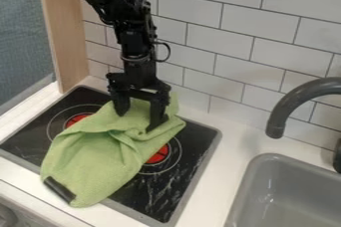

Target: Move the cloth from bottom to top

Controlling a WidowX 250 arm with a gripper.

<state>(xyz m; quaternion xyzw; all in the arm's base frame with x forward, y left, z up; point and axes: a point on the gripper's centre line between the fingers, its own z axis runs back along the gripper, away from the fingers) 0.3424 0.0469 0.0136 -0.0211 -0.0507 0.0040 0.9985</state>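
Green cloth [100,161] crosses the front edge of the stove [193,146]; fingers [158,113] apart on cloth.

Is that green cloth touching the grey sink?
Apart. The camera view shows part of the stove and a strip of white counter between the cloth and the sink.

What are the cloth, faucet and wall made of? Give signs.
Cloth: matte fabric, perhaps microfiber or cotton; it drapes in soft folds.
Faucet: smooth, low-sheen plastic or coated metal; its highlights are dull.
Wall: probably tile or printed imitation, slightly glossy, with dark joint lines.
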